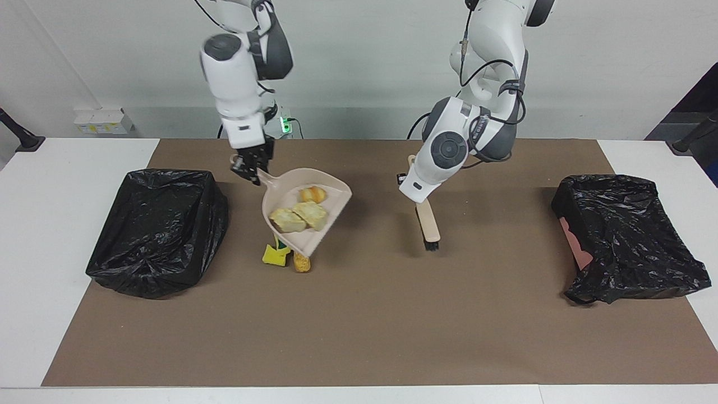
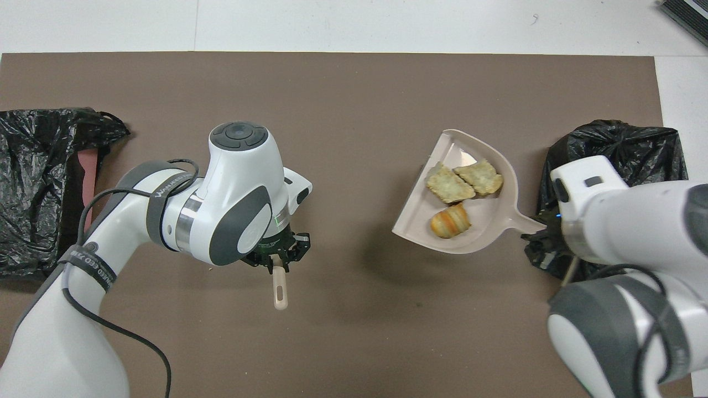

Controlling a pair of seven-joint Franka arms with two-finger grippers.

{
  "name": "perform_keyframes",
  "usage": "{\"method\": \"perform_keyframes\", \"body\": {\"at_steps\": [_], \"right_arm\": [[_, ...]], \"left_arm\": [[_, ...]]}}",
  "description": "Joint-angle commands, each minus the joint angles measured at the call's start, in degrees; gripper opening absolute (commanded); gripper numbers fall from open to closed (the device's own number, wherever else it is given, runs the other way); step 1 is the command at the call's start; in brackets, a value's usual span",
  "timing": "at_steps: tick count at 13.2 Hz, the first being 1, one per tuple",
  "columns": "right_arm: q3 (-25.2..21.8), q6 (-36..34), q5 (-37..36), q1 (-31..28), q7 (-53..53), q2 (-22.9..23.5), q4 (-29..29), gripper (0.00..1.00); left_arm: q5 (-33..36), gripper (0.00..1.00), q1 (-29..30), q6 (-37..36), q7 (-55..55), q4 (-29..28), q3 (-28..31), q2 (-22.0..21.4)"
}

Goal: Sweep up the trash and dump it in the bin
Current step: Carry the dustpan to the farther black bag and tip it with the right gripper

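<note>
Brown mat (image 1: 359, 314), right claw (image 1: 252, 168) gripping dustpan (image 1: 303, 210) (bread aboard), left claw (image 1: 412, 180) clamping brush (image 1: 428, 223), bin (image 1: 154, 230) beside.

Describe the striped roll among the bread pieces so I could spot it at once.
Find the beige dustpan held up in the air by the right gripper, near the black-bagged bin at the right arm's end. Three bread pieces lie in it. The striped roll is the rounded golden-orange one nearest the handle; the two pale pieces are flat and ragged.

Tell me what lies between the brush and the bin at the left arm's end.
Only bare brown mat lies between brush and bin, clear in the facing view; overhead, the left arm covers it.
</note>
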Motion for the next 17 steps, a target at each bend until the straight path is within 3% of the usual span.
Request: {"method": "perform_keyframes", "body": {"at_steps": [1,5,7,9,12,17], "right_arm": [[-2.92,-6.92,0.63,-5.77,-9.66,-0.04,6.50,0.00],[-10.65,-9.65,-1.12,-13.07,-25.13,3.73,12.83,0.00],[-12.51,-10.02,-7.16,-16.24,-32.95,6.72,17.66,0.00],[-13.39,-6.70,-9.91,-19.84,-41.56,10.50,18.74,0.00],[-12.78,-0.44,-24.10,-18.54,-46.34,10.78,17.95,0.00],[-12.25,3.87,-39.59,-12.92,-48.99,10.08,13.30,0.00]], "left_arm": [[0.35,0.00,-1.04,-2.30,-0.29,-3.29,-0.58,-3.15],[-3.43,0.00,-4.37,-0.81,-0.89,-10.49,-0.85,-7.36],[-6.06,0.00,-7.09,-0.37,-0.98,-14.10,-0.76,-9.91],[-9.83,0.00,-9.47,2.86,-1.24,-17.87,-0.76,-12.02],[-11.16,0.00,-12.64,14.90,-1.86,-25.52,-0.85,-15.02],[-17.31,0.00,-11.76,17.91,-1.60,-31.43,-0.67,-16.34]]}}
